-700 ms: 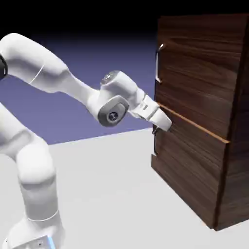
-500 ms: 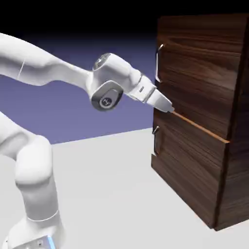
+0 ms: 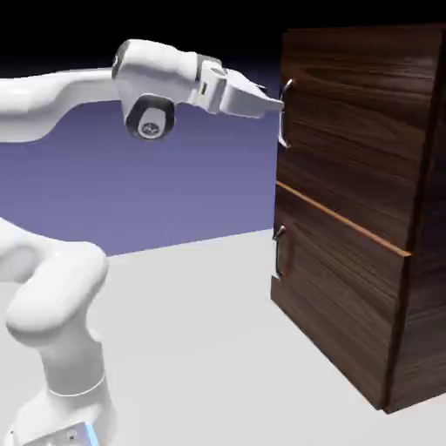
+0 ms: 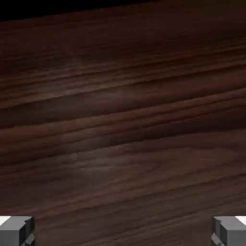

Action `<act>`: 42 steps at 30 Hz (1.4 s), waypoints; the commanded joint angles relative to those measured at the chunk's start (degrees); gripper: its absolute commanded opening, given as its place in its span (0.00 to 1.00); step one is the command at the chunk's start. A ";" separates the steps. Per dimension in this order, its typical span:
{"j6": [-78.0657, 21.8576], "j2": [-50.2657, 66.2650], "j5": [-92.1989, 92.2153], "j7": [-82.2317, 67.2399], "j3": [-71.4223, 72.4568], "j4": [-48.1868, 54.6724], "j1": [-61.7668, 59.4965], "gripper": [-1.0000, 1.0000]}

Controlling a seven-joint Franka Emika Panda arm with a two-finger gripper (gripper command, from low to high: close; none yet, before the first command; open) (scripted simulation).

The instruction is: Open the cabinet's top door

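Blue-violet backdrop and a pale grey table (image 3: 200,348) framed the cabinet (image 3: 383,287) as I worked the arm from my remote station. Within the last second the gripper (image 3: 277,105) had climbed from the orange seam (image 3: 344,219) between the two panels to the level of the top door (image 3: 357,139), its tip now just beside the upper part of the slim silver handle (image 3: 283,113) at that door's near edge. The fingers (image 4: 17,229) stood spread wide, grasping nothing; through the hand camera I saw only dark wood grain between the two grey tips, no handle. The top door was shut, flush with the cabinet front, as was the shorter lower door (image 3: 335,296). I judged the rise had brought me from the wrong height to the right one, but the handle had yet to come between the fingers before any pull could begin.
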 commanded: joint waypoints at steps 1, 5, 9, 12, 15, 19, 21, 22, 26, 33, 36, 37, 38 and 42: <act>-0.39 -1.26 2.50 -0.77 1.43 0.68 -1.43 0.50; -1.96 -6.27 12.46 -3.85 7.13 3.38 -7.16 0.50; -3.53 -11.29 22.43 -6.93 12.83 6.08 -12.89 0.50; -4.70 -15.05 29.91 -9.24 17.10 8.10 -17.19 0.50; -5.88 -18.82 37.39 -11.55 21.38 10.13 -21.49 0.50; -7.44 -23.83 47.36 -14.63 27.08 12.83 -27.22 0.50; -8.23 -26.34 52.34 -16.17 29.93 14.18 -30.08 0.50; -8.62 -27.60 54.83 -16.94 31.35 14.85 -31.52 0.50; -9.14 -27.75 58.19 -18.09 32.79 18.82 -36.44 0.50; -12.61 -28.08 63.92 -23.30 31.91 18.56 -37.56 0.00; -17.42 -29.20 67.62 -28.82 29.44 12.33 -32.59 0.00; -19.05 -29.52 68.51 -30.47 28.57 10.26 -30.93 0.00; -20.70 -29.80 69.24 -32.05 27.66 8.18 -29.28 0.00; -27.54 -30.76 70.59 -37.78 23.40 -0.13 -22.64 0.00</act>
